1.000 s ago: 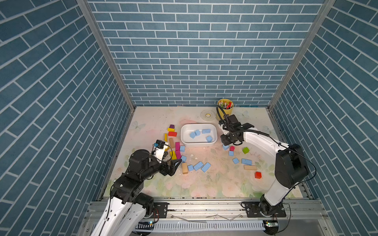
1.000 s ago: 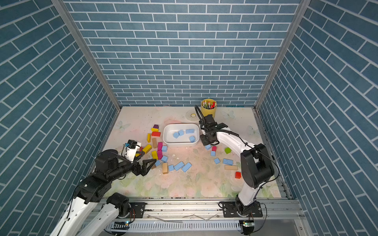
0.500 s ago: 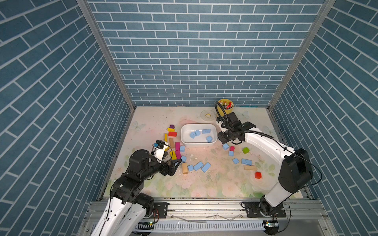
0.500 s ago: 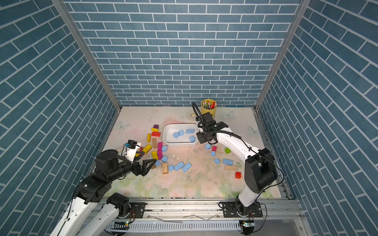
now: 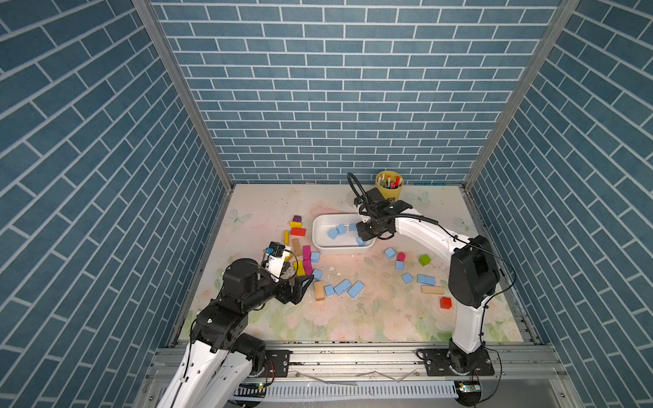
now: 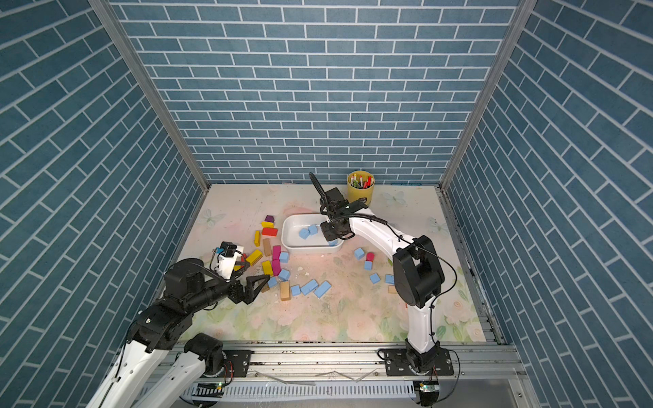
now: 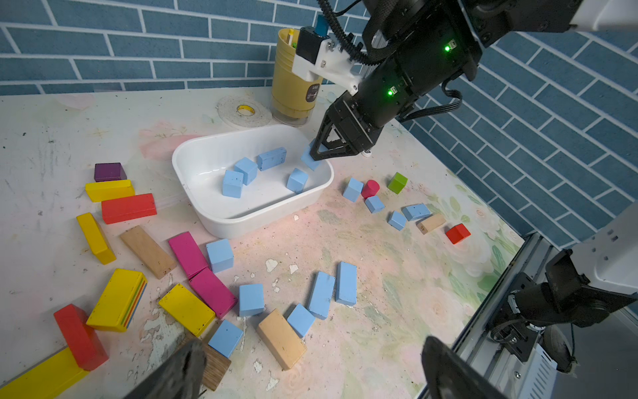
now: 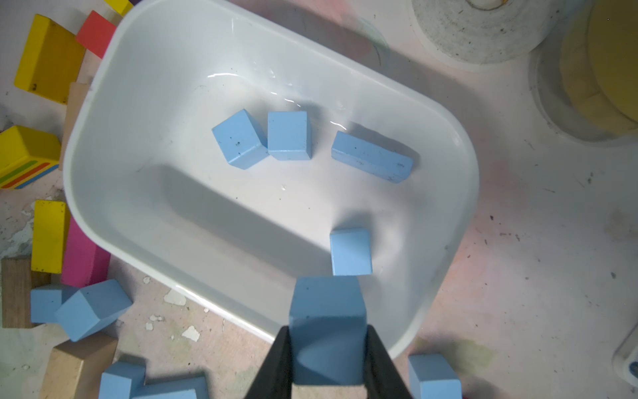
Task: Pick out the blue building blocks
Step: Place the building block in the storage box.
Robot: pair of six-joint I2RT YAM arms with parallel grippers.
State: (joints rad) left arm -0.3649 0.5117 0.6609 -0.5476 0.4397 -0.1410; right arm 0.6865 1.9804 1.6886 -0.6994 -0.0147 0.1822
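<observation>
Up front the left gripper hung wide open by loose blue building blocks, while farther back the right gripper, clamped on a blue cube, had swung over the white tray holding four more, drop looking imminent.

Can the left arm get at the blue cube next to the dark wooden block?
Probably yes. The left gripper is open, and the blue cube lies just ahead with nothing over it. The dark wooden block and a yellow brick crowd it, so finger room looks tight.
</observation>
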